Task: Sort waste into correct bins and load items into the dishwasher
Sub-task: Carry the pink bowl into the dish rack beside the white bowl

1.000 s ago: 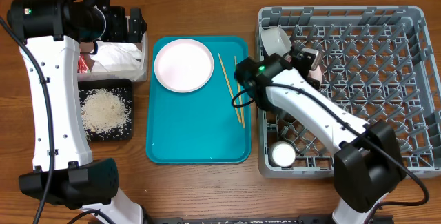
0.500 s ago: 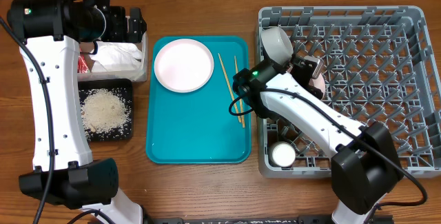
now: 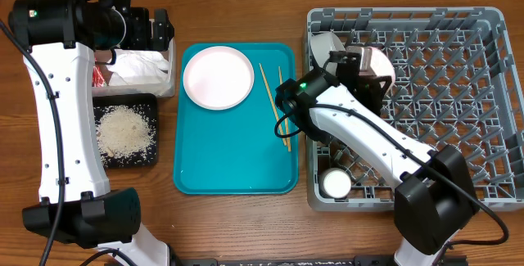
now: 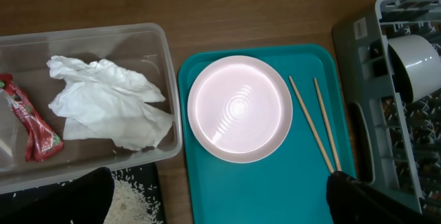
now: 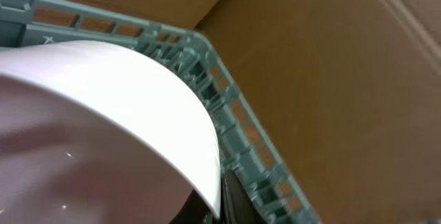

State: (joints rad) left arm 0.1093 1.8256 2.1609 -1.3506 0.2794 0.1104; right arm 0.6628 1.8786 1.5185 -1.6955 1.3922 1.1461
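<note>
My right gripper [image 3: 363,68] [image 5: 219,200] is shut on the rim of a white bowl [image 3: 379,60] [image 5: 117,93], held tilted on edge over the far left part of the grey dish rack [image 3: 458,102] [image 5: 238,124]. Another white bowl [image 3: 327,48] [image 4: 415,62] and a small white cup [image 3: 335,183] are in the rack. A pale plate [image 3: 218,77] [image 4: 240,108] and chopsticks [image 3: 273,106] [image 4: 318,124] lie on the teal tray [image 3: 233,160]. My left gripper [image 3: 158,30] [image 4: 220,200] is open and empty over the clear tub [image 3: 169,82] [image 4: 169,79].
The tub holds white tissues [image 3: 135,68] [image 4: 110,103] and a red sauce packet [image 3: 99,76] [image 4: 31,124]. The black tray [image 3: 100,158] in front of it holds rice [image 3: 124,128] [image 4: 134,200]. My right arm crosses the rack's left side.
My right gripper has swung the bowl toward the far edge of the rack and turned it more on edge. The left arm has not moved.
</note>
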